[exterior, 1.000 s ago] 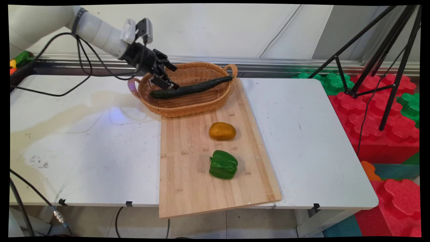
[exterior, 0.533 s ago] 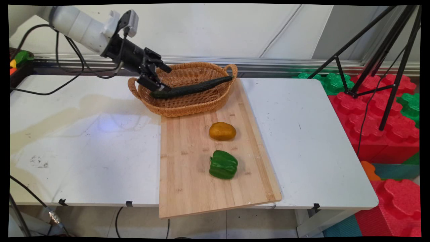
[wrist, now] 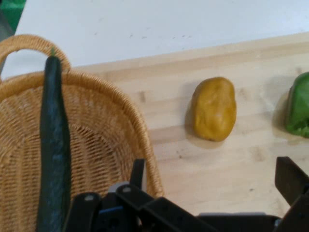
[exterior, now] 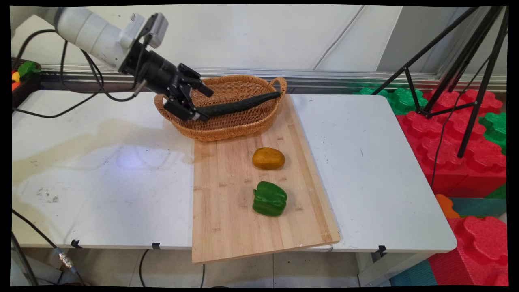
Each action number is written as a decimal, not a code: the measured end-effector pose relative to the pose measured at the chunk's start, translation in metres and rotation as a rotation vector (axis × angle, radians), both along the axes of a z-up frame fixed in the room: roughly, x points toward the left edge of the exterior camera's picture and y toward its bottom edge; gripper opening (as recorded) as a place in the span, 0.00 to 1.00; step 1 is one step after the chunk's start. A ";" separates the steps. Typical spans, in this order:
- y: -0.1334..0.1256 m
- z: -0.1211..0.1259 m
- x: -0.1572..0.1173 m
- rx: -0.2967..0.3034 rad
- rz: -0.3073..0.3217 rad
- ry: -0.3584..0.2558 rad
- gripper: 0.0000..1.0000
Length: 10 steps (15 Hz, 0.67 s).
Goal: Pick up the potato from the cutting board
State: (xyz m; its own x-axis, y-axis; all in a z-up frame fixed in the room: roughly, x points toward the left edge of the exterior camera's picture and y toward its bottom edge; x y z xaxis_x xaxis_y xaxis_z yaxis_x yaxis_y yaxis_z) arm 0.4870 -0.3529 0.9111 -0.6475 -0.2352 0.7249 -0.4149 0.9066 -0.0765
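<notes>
My gripper (exterior: 204, 105) hangs open over the left end of a wicker basket (exterior: 243, 130), just above its near rim. A long dark green cucumber (exterior: 239, 104) lies slantwise in the basket, its far tip resting on the right handle and its left end beside my fingers. In the hand view the cucumber (wrist: 54, 145) runs along the left, outside the open gripper (wrist: 212, 169), and the basket (wrist: 106, 140) rim passes under the left finger. Nothing is between the fingers. A yellow-brown potato (exterior: 268, 158) (wrist: 214, 109) and a green bell pepper (exterior: 269, 198) (wrist: 299, 108) lie on the wooden cutting board (exterior: 227, 211) (wrist: 251, 58).
The cutting board runs from the basket to the white table's (exterior: 365, 162) near edge and overhangs it. A black tripod (exterior: 466, 81) stands over red and green foam blocks (exterior: 454, 146) to the right of the table. Black cables (exterior: 81, 93) hang from the arm at the left.
The hand rose and drew back to the left, then moved a little toward the basket's near rim and turned. The cucumber stays in the basket; potato and pepper have not moved.
</notes>
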 end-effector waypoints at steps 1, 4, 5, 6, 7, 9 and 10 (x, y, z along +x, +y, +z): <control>0.000 -0.002 -0.007 0.001 -0.010 0.000 1.00; -0.003 -0.009 -0.026 0.004 -0.036 -0.004 1.00; -0.005 -0.013 -0.035 0.005 -0.048 -0.009 1.00; -0.007 -0.017 -0.042 0.006 -0.058 -0.015 1.00; -0.010 -0.023 -0.051 0.007 -0.067 -0.022 1.00; -0.016 -0.033 -0.067 0.011 -0.081 -0.034 1.00; -0.018 -0.037 -0.073 0.013 -0.084 -0.039 1.00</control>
